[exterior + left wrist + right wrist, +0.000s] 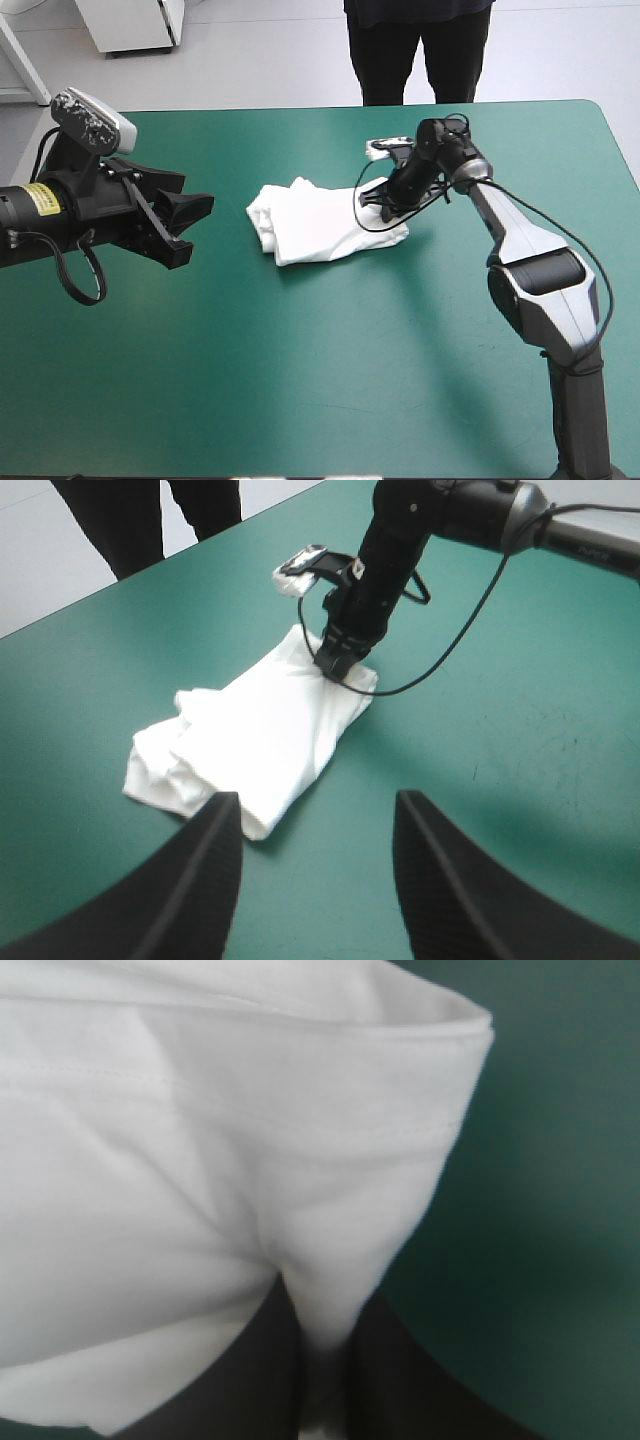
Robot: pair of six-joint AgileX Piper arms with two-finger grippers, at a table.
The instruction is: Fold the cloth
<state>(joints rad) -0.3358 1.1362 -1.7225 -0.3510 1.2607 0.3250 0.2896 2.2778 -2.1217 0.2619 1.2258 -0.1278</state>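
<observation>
Showing the white folded cotton T-shirt (315,222) pinched at its right end by the black-finned right gripper (385,205); long axis directed toward the empty, wide-spread left gripper (318,805)

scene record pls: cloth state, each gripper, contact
cloth: T-shirt, white, loosely folded bundle lying on the table
surface: table, teal-green cover
right gripper: shut on the T-shirt, pinching the edge on its own arm's side
left gripper: open, fingers apart, aimed at the T-shirt
contact: right gripper only; left gripper clear of the T-shirt, on the opposite side
</observation>
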